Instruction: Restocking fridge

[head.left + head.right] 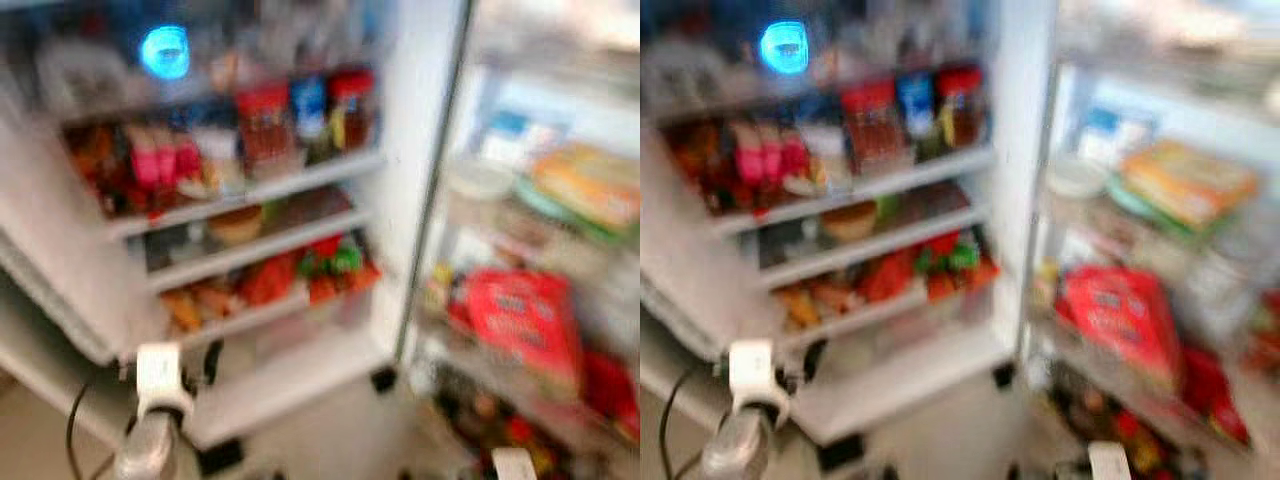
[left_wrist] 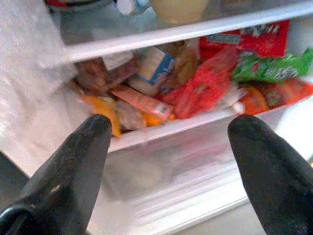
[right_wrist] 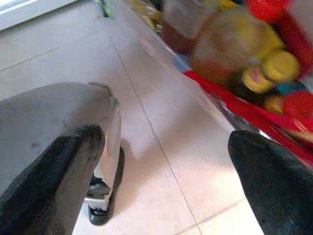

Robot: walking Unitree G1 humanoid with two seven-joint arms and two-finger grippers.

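Both claws gape wide and empty, left claw (image 2: 168, 142) facing the fridge's crowded lower shelf (image 2: 166, 129), right claw (image 3: 164, 147) over floor (image 3: 161, 161); steady the blurred head views before reaching.

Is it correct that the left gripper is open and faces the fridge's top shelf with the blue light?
Not the top shelf. The left wrist view shows the open left gripper facing the low shelf of snack packets. The blue light is far above it.

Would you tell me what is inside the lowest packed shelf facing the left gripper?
Before the open left gripper, the shelf holds crumpled packets: red, green, orange. Whatever lies beneath or behind them is covered.
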